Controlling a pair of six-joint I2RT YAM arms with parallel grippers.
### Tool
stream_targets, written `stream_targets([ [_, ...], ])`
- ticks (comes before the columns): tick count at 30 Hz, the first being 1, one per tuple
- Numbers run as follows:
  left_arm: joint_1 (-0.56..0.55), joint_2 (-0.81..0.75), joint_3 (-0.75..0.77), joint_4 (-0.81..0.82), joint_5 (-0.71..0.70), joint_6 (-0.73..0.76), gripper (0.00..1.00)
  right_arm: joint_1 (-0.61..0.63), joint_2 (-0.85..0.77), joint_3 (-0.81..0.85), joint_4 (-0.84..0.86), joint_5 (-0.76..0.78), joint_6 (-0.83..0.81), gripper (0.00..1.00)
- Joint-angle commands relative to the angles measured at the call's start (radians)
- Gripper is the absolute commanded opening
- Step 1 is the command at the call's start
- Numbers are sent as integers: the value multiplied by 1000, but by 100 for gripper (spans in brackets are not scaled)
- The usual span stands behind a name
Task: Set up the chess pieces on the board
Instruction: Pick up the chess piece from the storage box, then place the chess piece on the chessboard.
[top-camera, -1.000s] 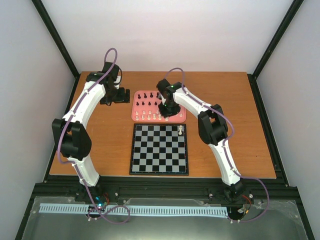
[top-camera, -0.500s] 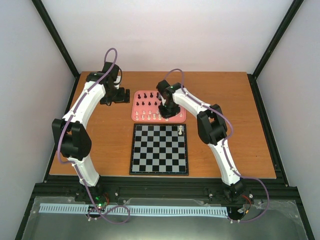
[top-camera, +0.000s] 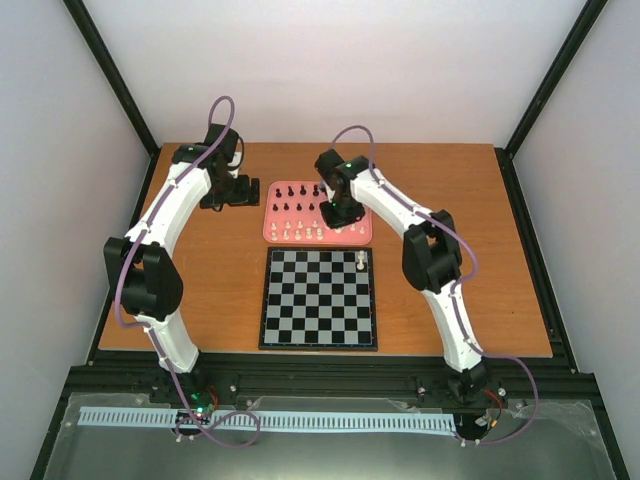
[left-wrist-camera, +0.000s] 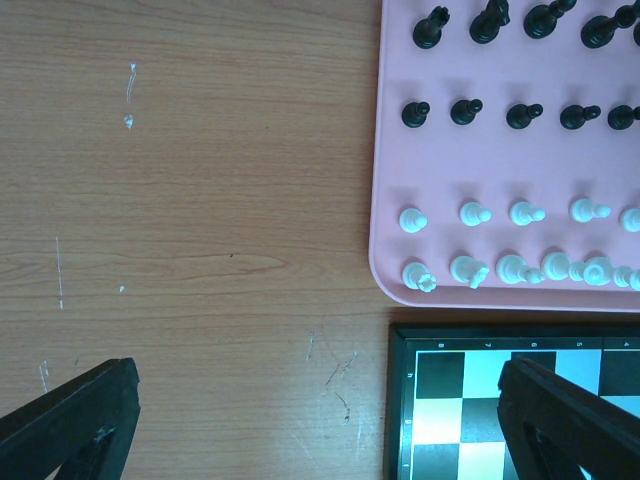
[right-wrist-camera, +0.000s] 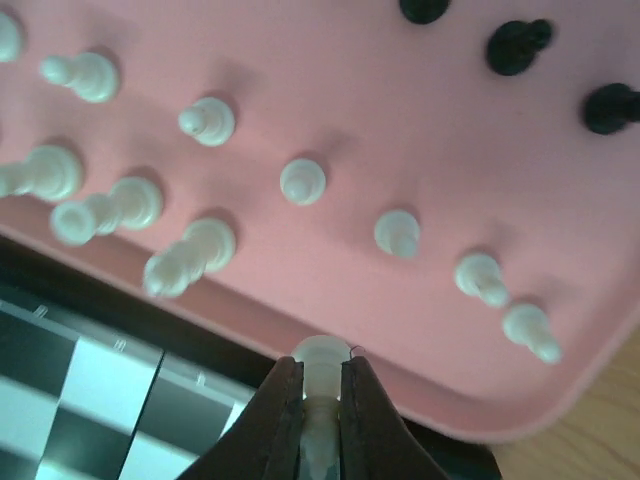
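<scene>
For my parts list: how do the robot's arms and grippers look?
The left arm and right arm have white tubular links, black joints and a purple cable. A green light glows on the right one. The fingers are black tapered wedges.

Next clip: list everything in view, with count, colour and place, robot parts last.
table: one, brown wood, under everything
pink tray: one, beyond the chessboard
chessboard: one, black and pale checks, centre
black pieces: many, too small to count, tray's far rows
white pieces: many, tray's near rows
white piece on board: one, near far right corner
held white piece: one, at tray's near edge
left claw: open, over bare table
right claw: shut on held white piece
</scene>
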Motion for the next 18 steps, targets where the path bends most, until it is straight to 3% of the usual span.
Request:
stream_targets([
  [1, 0, -34, 2, 2, -1, 5, 100, 13, -165, -29, -100, 48, -26, 4],
  [7, 0, -32, -5, 8, 7, 3, 100, 38, -367, -269, -123, 71, -14, 4],
  [12, 0, -29, -2, 10, 16, -1, 100, 43, -501, -514, -25, 50, 18, 4],
  [18, 0, -29, -6, 10, 16, -4, 100, 51, -548, -698, 119, 4, 34, 4],
])
